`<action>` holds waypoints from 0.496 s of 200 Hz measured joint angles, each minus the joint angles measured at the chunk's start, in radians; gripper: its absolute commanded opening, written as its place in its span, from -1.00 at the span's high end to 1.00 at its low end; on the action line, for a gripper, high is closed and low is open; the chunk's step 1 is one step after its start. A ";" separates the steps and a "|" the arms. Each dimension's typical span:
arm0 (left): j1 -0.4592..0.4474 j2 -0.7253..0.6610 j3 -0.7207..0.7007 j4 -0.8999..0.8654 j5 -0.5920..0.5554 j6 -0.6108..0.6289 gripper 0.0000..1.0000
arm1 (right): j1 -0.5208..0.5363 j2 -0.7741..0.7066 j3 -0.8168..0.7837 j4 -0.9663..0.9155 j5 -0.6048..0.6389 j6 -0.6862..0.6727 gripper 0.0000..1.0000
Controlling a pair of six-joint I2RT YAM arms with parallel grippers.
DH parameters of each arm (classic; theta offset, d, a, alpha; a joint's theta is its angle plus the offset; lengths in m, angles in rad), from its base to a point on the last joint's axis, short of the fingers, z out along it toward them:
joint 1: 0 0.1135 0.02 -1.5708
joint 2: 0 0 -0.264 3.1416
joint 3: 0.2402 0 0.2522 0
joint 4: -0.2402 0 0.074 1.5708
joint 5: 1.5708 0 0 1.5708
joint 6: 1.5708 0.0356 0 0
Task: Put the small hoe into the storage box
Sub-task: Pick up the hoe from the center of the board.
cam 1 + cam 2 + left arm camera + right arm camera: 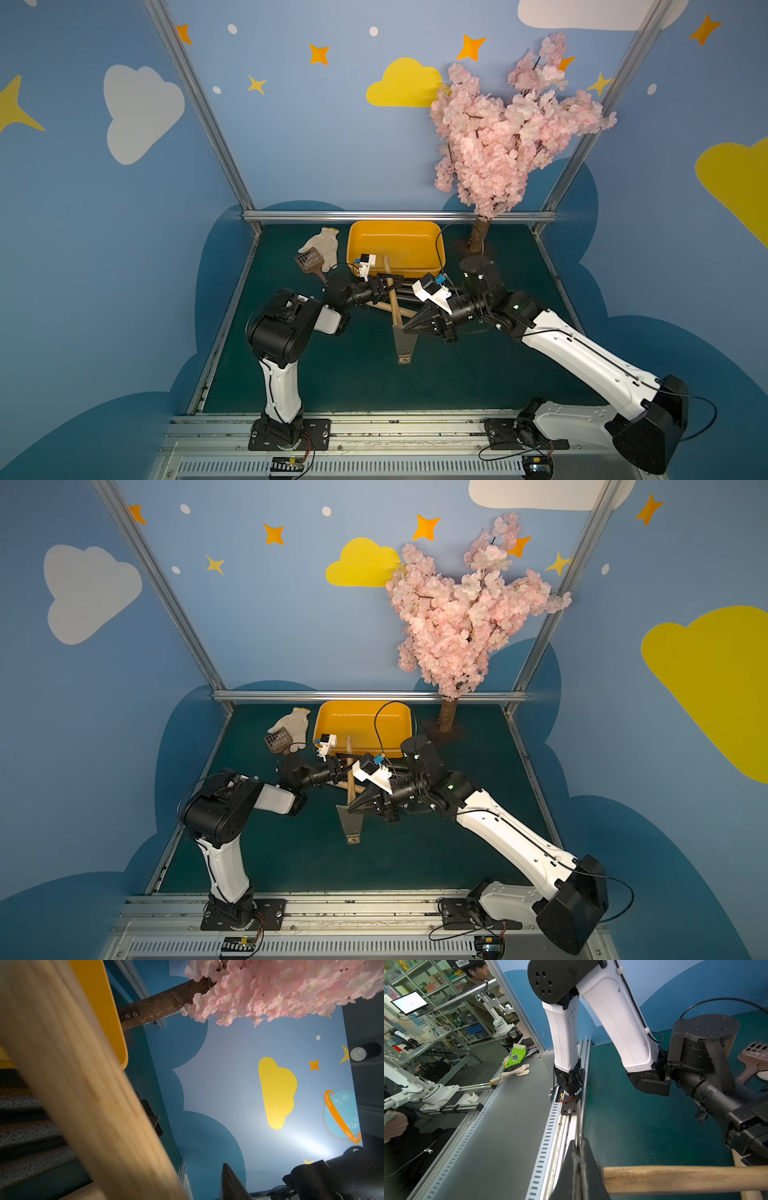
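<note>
The small hoe (405, 343) is not in the box (399, 245) yet (right claw (408, 327) pinches it; left claw (388, 286), I cannot tell).

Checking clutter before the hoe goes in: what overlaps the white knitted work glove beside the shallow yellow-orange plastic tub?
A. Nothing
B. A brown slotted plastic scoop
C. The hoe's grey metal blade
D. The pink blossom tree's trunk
B: in both top views the brown slotted plastic scoop overlaps the near edge of the white knitted work glove, left of the yellow-orange plastic tub; the hoe's metal blade is well apart from it.
</note>
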 measured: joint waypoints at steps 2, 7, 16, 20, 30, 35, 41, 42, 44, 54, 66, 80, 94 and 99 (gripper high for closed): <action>0.000 0.000 0.002 -0.004 -0.003 -0.015 0.42 | 0.001 0.003 0.000 -0.006 0.001 -0.003 1.00; 0.002 -0.001 0.010 -0.008 -0.004 -0.044 0.49 | 0.004 0.013 0.000 -0.023 0.003 -0.012 1.00; 0.007 -0.006 0.023 -0.026 -0.014 -0.104 0.61 | 0.013 0.035 -0.001 -0.050 0.010 -0.027 1.00; 0.009 -0.008 0.026 -0.027 -0.013 -0.122 0.66 | 0.017 0.044 -0.002 -0.062 0.011 -0.034 1.00; 0.015 -0.013 0.031 -0.035 -0.017 -0.139 0.82 | 0.021 0.060 -0.003 -0.079 0.015 -0.050 1.00; 0.018 -0.013 0.031 -0.034 -0.016 -0.138 0.88 | 0.021 0.062 -0.002 -0.078 0.015 -0.056 1.00; 0.020 -0.013 0.031 -0.035 -0.014 -0.133 0.94 | 0.021 0.062 -0.002 -0.073 0.016 -0.061 1.00; 0.019 -0.013 0.031 -0.036 -0.015 -0.132 0.94 | 0.021 0.062 -0.002 -0.073 0.016 -0.062 1.00; 0.019 -0.013 0.030 -0.036 -0.014 -0.132 0.95 | 0.021 0.062 -0.002 -0.072 0.016 -0.064 1.00; 0.019 -0.013 0.029 -0.037 -0.014 -0.129 0.95 | 0.021 0.062 0.000 -0.071 0.016 -0.068 1.00; 0.021 -0.013 0.029 -0.036 -0.016 -0.122 0.95 | 0.021 0.062 0.000 -0.072 0.018 -0.072 0.78; 0.021 -0.013 0.029 -0.032 -0.016 -0.092 0.95 | 0.021 0.062 0.000 -0.072 0.016 -0.065 0.41; 0.023 -0.013 0.027 -0.011 -0.012 0.017 0.95 | 0.016 0.060 0.015 -0.056 0.010 -0.051 0.25; 0.023 -0.014 0.027 -0.006 -0.011 0.037 0.95 | 0.015 0.056 0.021 -0.050 0.009 -0.049 0.21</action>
